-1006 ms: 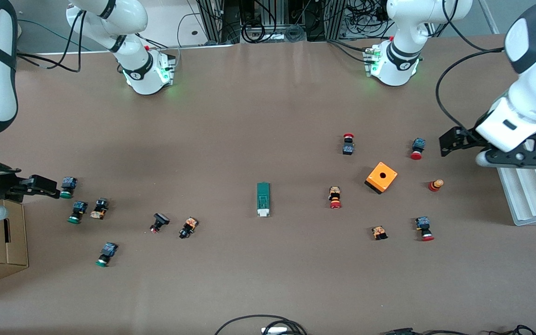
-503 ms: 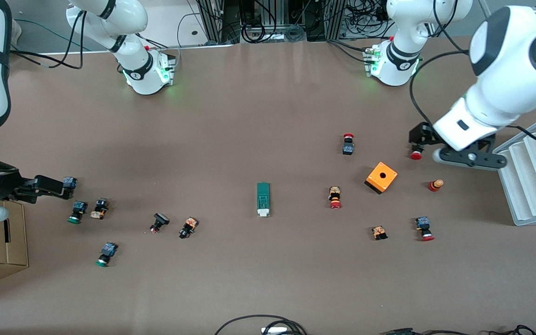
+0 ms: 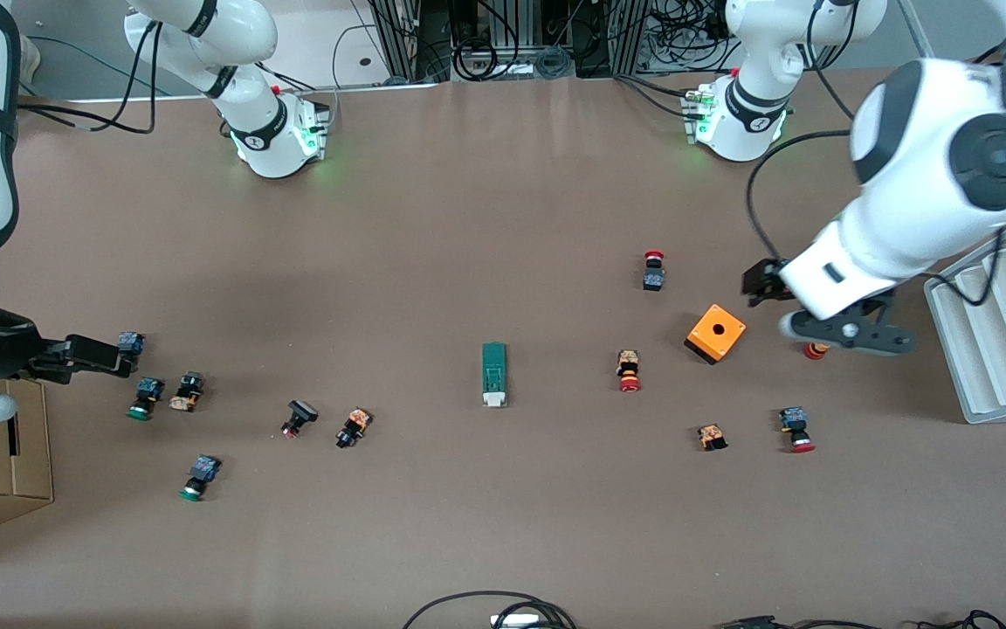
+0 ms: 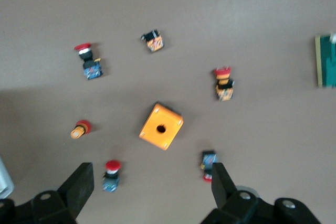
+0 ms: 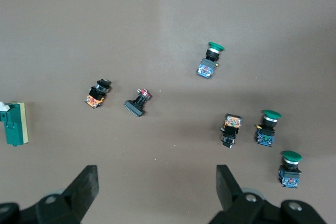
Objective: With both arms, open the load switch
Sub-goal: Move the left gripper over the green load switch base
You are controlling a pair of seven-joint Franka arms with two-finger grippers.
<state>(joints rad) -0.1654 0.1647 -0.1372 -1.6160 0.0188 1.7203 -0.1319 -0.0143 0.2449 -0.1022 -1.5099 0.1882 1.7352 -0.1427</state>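
The load switch lies untouched mid-bench, its white slider nearest the front camera. Both claws gape empty: the left claw over the orange box, the right claw over green push-buttons. Everything remains to do.

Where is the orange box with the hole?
In the front view the orange box sits on the table toward the left arm's end, beside a red-capped button, with the open left gripper up in the air close by it.
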